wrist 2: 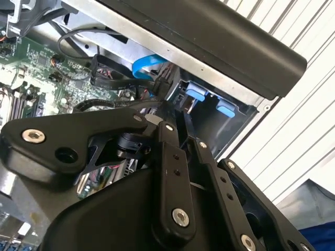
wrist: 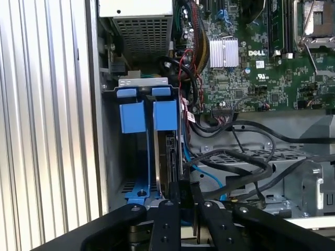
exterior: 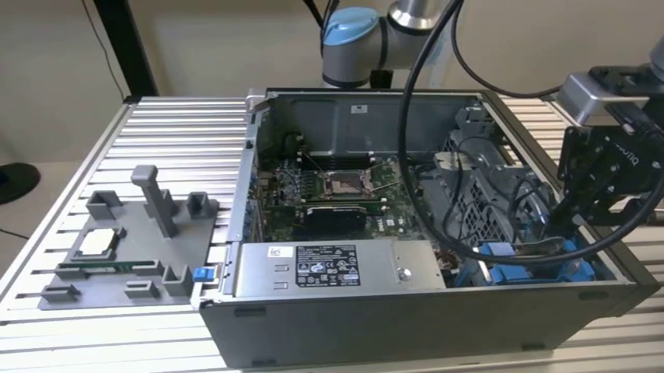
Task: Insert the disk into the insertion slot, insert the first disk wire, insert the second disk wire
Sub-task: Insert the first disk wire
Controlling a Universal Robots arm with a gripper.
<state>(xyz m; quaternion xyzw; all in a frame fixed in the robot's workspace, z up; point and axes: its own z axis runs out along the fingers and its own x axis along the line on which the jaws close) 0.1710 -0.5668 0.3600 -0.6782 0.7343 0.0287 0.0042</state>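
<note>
Sitting edge-on in insertion slot (wrist: 112,151) | disk (wrist: 168,157), blue carrier | gripper (wrist: 186,188) near

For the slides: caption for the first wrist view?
Gripper at the blue-tabbed insertion slot, black cables and green motherboard alongside.

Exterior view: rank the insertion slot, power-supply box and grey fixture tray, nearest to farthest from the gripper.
1. The insertion slot, just below the gripper, exterior view's right.
2. The power-supply box, mid-case, along the near wall.
3. The grey fixture tray, outside the case, exterior view's left.
</note>
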